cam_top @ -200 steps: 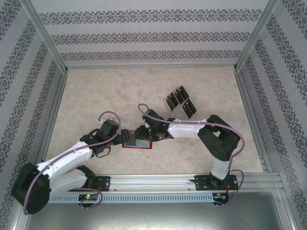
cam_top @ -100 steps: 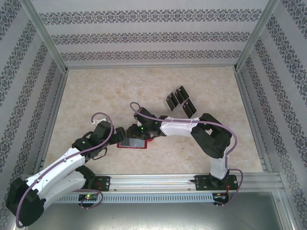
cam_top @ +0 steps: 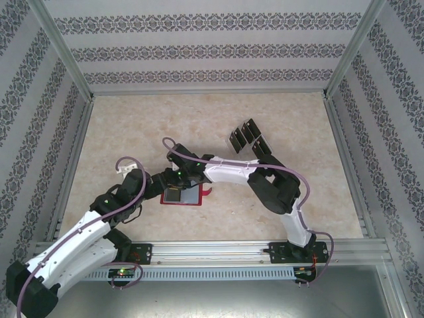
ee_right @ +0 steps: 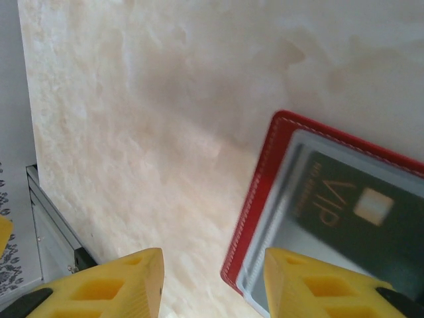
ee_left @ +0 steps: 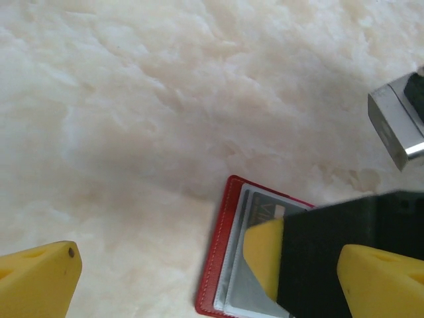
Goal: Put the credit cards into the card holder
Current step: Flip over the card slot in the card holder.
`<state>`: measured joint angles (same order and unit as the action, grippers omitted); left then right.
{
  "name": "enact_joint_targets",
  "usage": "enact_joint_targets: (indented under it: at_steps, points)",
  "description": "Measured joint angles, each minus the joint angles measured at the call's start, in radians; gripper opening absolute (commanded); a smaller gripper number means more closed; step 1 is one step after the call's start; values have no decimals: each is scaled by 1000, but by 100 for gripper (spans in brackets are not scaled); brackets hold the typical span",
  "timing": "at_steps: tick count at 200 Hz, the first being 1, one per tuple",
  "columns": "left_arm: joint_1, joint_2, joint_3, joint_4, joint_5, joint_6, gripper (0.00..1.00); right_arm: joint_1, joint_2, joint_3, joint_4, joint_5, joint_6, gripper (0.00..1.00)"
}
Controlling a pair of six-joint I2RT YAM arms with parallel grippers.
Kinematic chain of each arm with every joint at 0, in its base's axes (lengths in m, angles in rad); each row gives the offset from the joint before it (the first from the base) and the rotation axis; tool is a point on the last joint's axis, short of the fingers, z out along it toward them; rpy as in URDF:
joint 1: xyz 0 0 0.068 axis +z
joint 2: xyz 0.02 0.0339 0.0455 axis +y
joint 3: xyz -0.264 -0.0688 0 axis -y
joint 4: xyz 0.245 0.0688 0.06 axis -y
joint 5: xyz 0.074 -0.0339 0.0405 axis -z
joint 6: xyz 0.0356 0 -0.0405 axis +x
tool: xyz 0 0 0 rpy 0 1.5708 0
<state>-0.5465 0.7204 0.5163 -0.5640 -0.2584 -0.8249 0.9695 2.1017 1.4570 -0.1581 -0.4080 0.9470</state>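
The red card holder (cam_top: 182,196) lies open on the marble table, grey pockets up. One dark credit card marked VIP (ee_right: 351,199) sits inside a pocket. More black credit cards (cam_top: 249,139) stand at the back right. My right gripper (cam_top: 174,192) is open over the holder's left edge (ee_right: 255,199). One of its yellow fingers (ee_right: 311,281) is over the grey pocket, the other over bare table. That same finger (ee_left: 265,252) appears in the left wrist view. My left gripper (cam_top: 157,181) is wide open just left of the holder (ee_left: 228,265), holding nothing.
A metal rail (cam_top: 218,252) runs along the near edge, and patterned walls close in the left, back and right. The table's left edge and frame (ee_right: 53,218) lie well away from the right gripper. Bare marble (cam_top: 152,126) stretches behind the arms.
Both arms have swung left. The right arm has reached further left over the holder, which has slid a little left. The left gripper has drawn back to the left.
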Motion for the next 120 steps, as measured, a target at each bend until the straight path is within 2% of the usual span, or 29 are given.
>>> enact_joint_targets:
  at_steps: [50, 73, 93, 120]
  points:
    - [1, -59, 27, -32, -28, -5, 100, 3, 90, 168, -64, -5, -8, 44]
    - [1, -76, 32, -32, -34, -7, 100, 3, 90, 192, -77, 0, -12, 44]
    - [1, -63, 32, -35, -19, -6, 100, -6, 54, 140, -73, 19, -19, 44]
    - [1, 1, 32, -34, 10, -5, 100, -30, -91, -43, -79, 60, -38, 44]
